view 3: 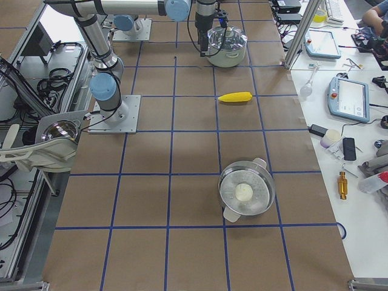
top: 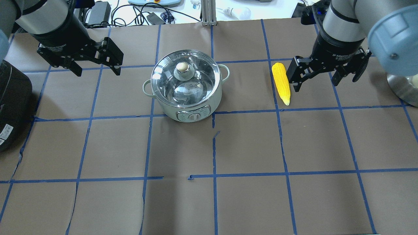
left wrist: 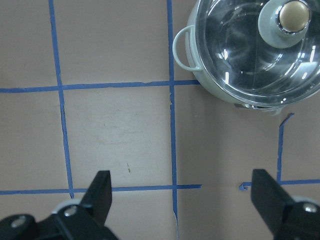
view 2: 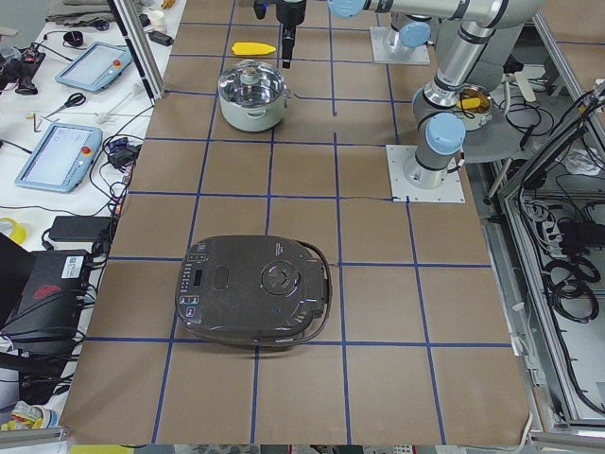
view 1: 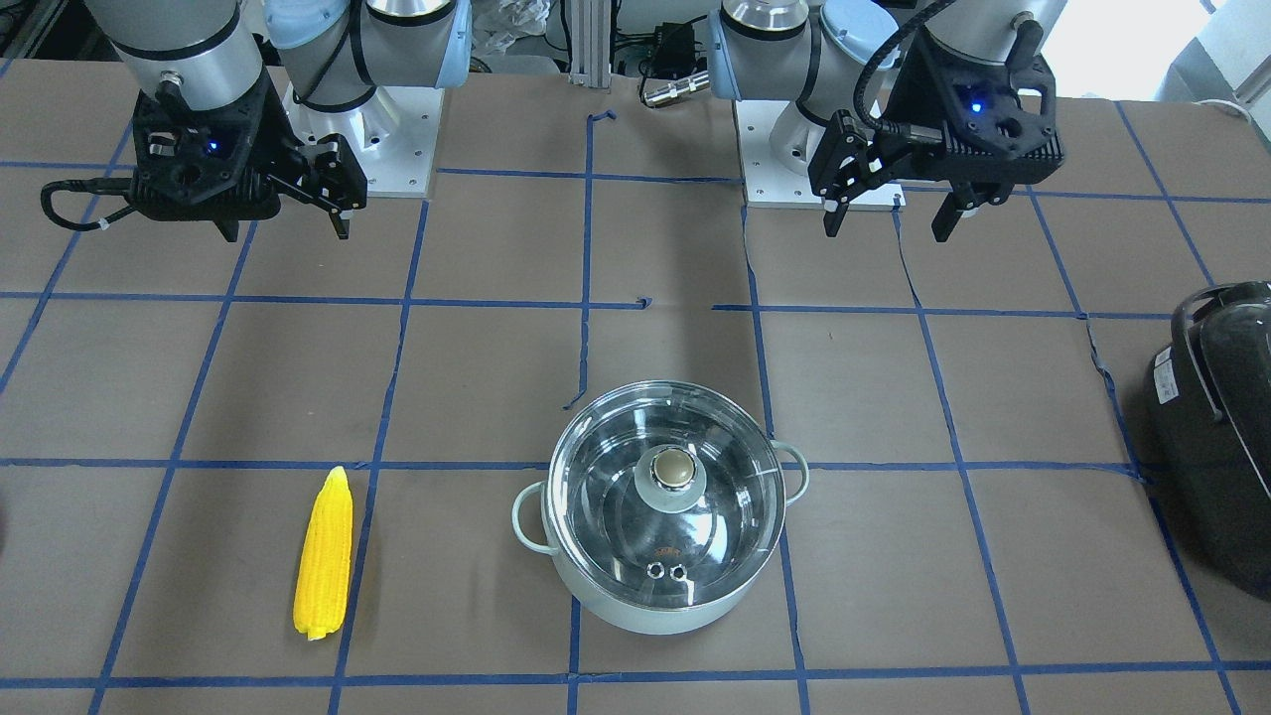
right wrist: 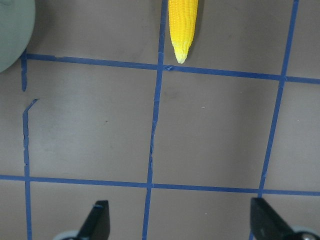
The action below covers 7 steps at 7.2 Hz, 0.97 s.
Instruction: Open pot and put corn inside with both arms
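Observation:
The pale mint-green pot (top: 169, 109) stands at mid-table with its clear glass lid (top: 196, 81) on, brass knob (top: 182, 67) up; it also shows in the front view (view 1: 635, 614). The yellow corn (top: 281, 83) lies flat to the pot's right, seen also in the front view (view 1: 325, 554). My left gripper (top: 98, 71) hangs open and empty above the table, left of the pot; the left wrist view has the pot (left wrist: 200, 75) at top right. My right gripper (top: 323, 81) hangs open and empty just right of the corn; the corn's tip (right wrist: 181, 30) shows ahead of it.
A large black appliance (top: 11, 104) sits at the table's left end, also seen in the front view (view 1: 1216, 427). A second steel pot (view 3: 245, 193) with a white object inside stands at the far right end. Blue tape lines grid the brown table cover.

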Each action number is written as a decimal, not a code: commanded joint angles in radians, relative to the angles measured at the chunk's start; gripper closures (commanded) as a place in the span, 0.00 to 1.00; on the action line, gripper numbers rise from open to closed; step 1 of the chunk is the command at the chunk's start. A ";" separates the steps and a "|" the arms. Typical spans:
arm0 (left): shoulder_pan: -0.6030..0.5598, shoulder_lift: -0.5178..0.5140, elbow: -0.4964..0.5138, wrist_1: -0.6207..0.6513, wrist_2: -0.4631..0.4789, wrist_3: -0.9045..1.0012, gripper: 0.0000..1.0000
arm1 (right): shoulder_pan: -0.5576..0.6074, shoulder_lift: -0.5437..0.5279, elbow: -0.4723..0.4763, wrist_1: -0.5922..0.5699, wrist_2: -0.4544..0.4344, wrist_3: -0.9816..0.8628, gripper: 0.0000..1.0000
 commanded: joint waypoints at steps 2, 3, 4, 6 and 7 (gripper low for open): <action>0.000 0.004 0.000 0.000 0.004 -0.006 0.00 | 0.000 0.000 -0.003 -0.001 -0.001 0.000 0.00; 0.000 0.004 0.000 0.000 0.003 -0.006 0.00 | 0.001 0.000 -0.005 -0.001 -0.001 0.002 0.00; 0.000 -0.001 0.001 0.000 -0.006 -0.009 0.00 | 0.000 0.000 -0.005 -0.001 -0.007 0.002 0.00; 0.000 0.001 0.001 -0.002 -0.006 -0.010 0.00 | 0.000 0.000 -0.005 -0.003 -0.010 0.003 0.00; 0.000 0.002 0.004 -0.005 -0.005 -0.010 0.00 | 0.001 0.000 -0.005 -0.001 -0.010 0.003 0.00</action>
